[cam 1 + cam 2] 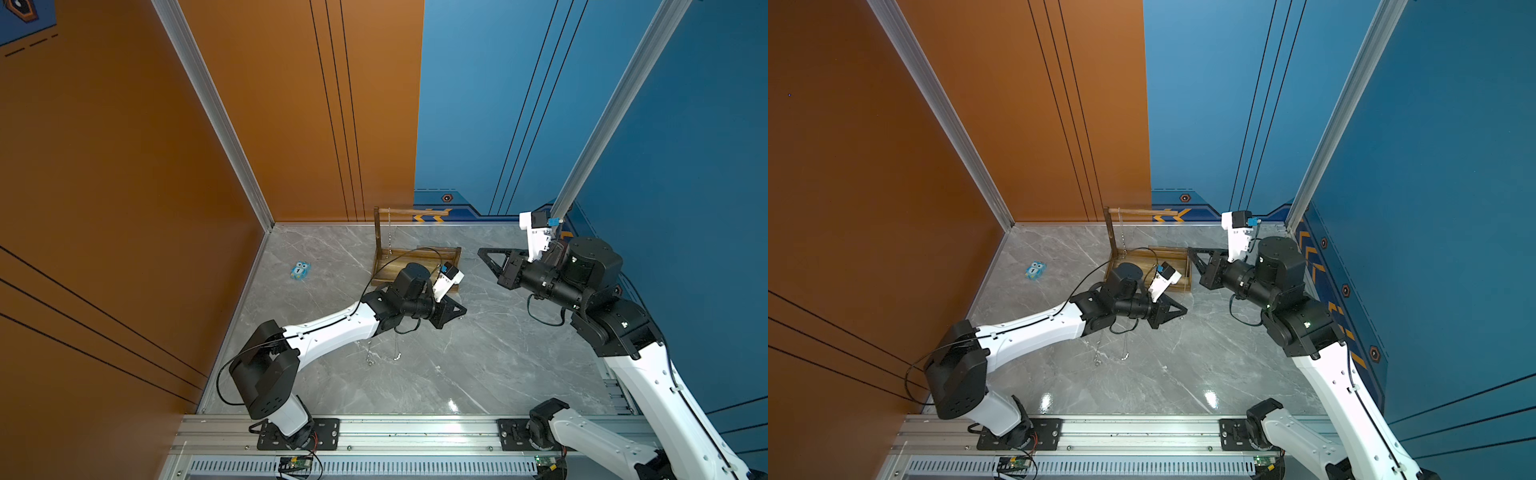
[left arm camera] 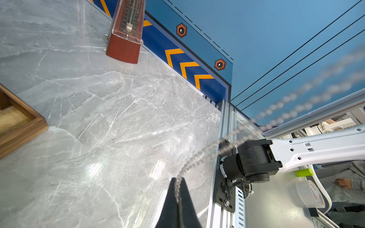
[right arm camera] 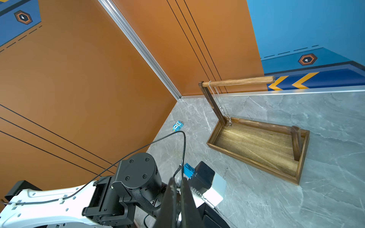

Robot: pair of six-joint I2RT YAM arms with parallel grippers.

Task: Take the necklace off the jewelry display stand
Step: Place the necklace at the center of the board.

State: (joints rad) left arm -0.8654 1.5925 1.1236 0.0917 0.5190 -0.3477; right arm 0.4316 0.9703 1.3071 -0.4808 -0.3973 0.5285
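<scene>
Left hand (image 1: 462, 310): centre of both top views, above the tabletop (image 1: 457, 374); tips pressed together, pinching the loose necklace (image 2: 189, 163), whose chain droops below the wrist.
Right hand (image 1: 483, 252): right of centre, tips pressed together with nothing between them, pointing toward the stand.
Jewelry display stand (image 3: 256, 146): upper centre, at the back of the tabletop, just behind the left hand.
Hanging necklace (image 3: 228, 122): draped over the top rod (image 3: 237, 81) beside the post, its end at the tray corner.
Owl toy (image 1: 300, 270): blue, left of the stand, well apart.
</scene>
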